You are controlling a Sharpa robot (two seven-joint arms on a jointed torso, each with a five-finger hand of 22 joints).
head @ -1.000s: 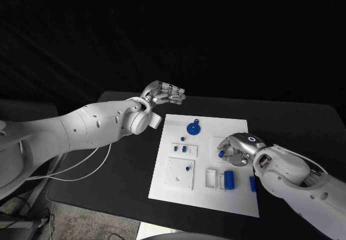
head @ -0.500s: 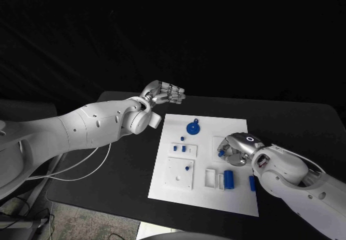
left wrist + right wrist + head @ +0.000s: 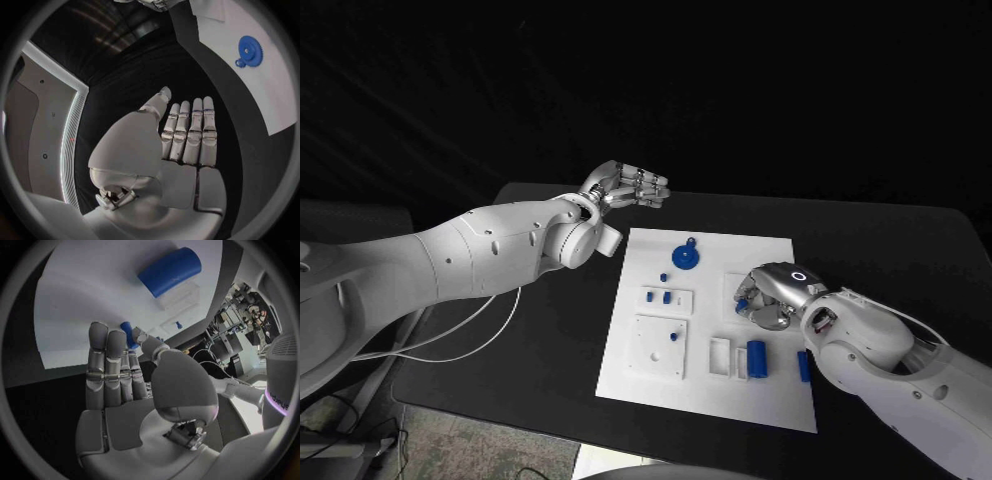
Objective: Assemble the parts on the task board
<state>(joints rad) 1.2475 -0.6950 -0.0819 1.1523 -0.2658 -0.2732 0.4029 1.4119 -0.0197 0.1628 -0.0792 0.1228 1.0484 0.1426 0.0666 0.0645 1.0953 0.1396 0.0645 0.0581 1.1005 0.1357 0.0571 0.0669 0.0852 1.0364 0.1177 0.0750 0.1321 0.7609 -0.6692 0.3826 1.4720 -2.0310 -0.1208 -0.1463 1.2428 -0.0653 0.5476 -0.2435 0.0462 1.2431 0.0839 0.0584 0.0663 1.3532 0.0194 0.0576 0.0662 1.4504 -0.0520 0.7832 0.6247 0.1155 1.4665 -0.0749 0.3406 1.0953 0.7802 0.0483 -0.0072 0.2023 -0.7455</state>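
Right hand (image 3: 769, 300): over task board (image 3: 718, 400), thumb and finger pinching small blue part (image 3: 127, 334); keep pinch firm, lower squarely; left hand (image 3: 629, 185): empty, fingers pressed together.

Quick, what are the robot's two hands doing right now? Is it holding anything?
Left hand: open, fingers straight, holding nothing, off the task board.
Right hand: over the board, pinching a small blue part between thumb and finger.
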